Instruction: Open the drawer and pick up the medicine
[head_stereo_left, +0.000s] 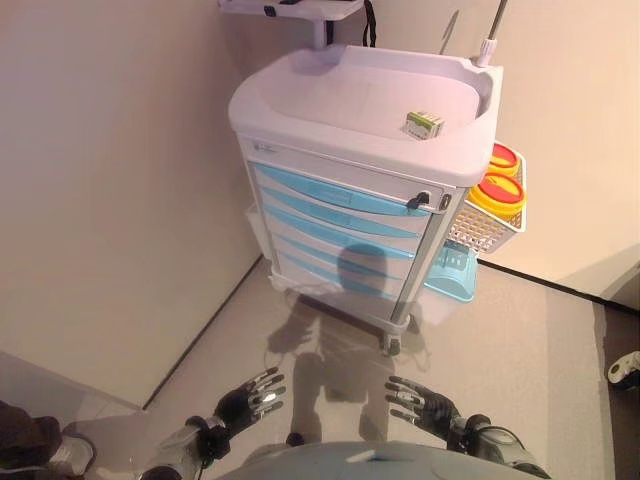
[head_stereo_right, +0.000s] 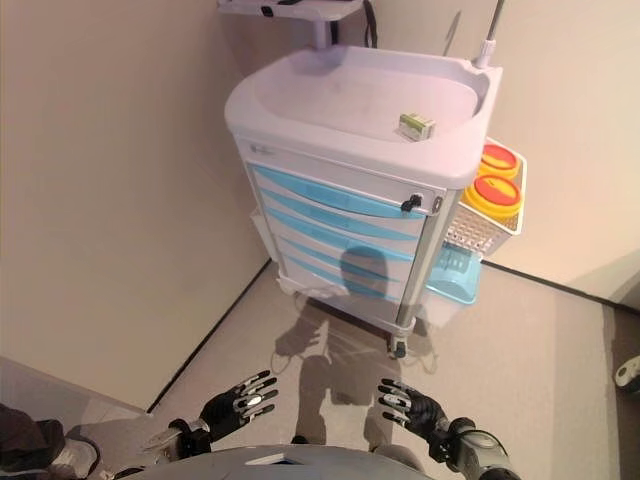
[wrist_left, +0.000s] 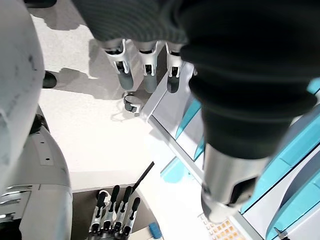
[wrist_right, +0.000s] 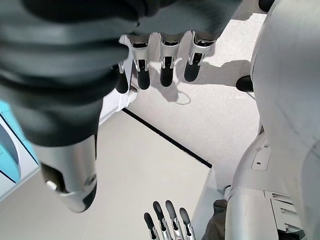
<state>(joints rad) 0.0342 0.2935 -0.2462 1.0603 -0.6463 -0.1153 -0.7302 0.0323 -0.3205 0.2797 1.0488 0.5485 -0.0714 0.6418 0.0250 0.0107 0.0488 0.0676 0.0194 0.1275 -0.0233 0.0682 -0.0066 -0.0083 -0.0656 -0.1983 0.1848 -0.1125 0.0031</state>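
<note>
Nearest to me, both hands hang low over the pale grey floor (head_stereo_left: 520, 350), well short of the cart. My left hand (head_stereo_left: 250, 397) shows at the lower left with its fingers spread and straight, holding nothing. My right hand (head_stereo_left: 425, 402) sits at the lower right, fingers likewise extended and relaxed, also empty. The two wrist views confirm it: each shows a row of straight dark-tipped fingers with only floor and cart base past them.

At the far lower left corner I see a person's shoe (head_stereo_left: 70, 455) and dark trouser leg.

Further out stands the white medical cart with light blue drawer fronts (head_stereo_left: 345, 215), set close to the beige wall (head_stereo_left: 110, 190) on its left. I count a stack of blue drawers, all pushed in flush. A small dark lock or latch (head_stereo_left: 424, 200) sits at the right end of the top drawer. The cart rests on castors (head_stereo_left: 391, 345).

On the cart's right side hangs a white wire basket (head_stereo_left: 480, 228) carrying two yellow containers with red lids (head_stereo_left: 498, 190), and below it a light blue bin (head_stereo_left: 450, 275).

Farthest, on the recessed white top tray (head_stereo_left: 340, 95), lies the small green-and-white medicine box (head_stereo_left: 424, 124), near the tray's right front edge, apart from both hands. A metal pole (head_stereo_left: 490, 35) rises at the back right corner.
</note>
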